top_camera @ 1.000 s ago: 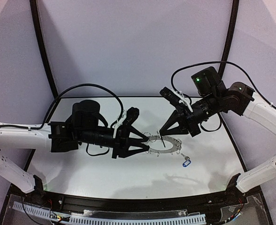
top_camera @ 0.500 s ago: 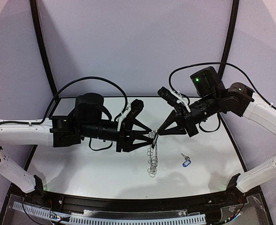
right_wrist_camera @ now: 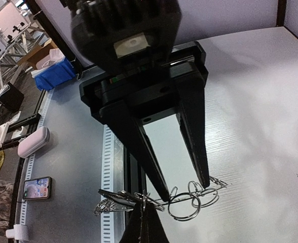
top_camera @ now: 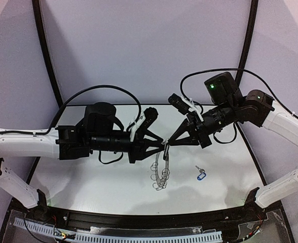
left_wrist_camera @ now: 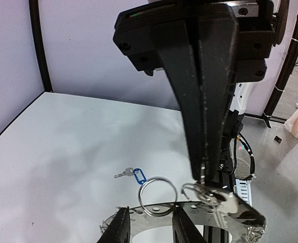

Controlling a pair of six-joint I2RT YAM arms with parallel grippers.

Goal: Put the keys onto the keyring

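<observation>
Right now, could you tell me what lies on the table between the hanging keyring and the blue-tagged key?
Nothing: the top external view shows only bare white table between the keyring and the blue-tagged key.

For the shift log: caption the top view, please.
Left gripper and right gripper meet above the table, keyring dangling below them; blue-tagged key lies apart.

left hand (top_camera: 162,146) + right hand (top_camera: 169,144) = 2 | keyring (top_camera: 163,167): 1 | blue-tagged key (top_camera: 201,176): 1 | table (top_camera: 88,177): 1

A robotics lab: white table (top_camera: 88,177) boxed by pale backdrop (top_camera: 149,50), slotted cable duct (top_camera: 139,236)
</observation>
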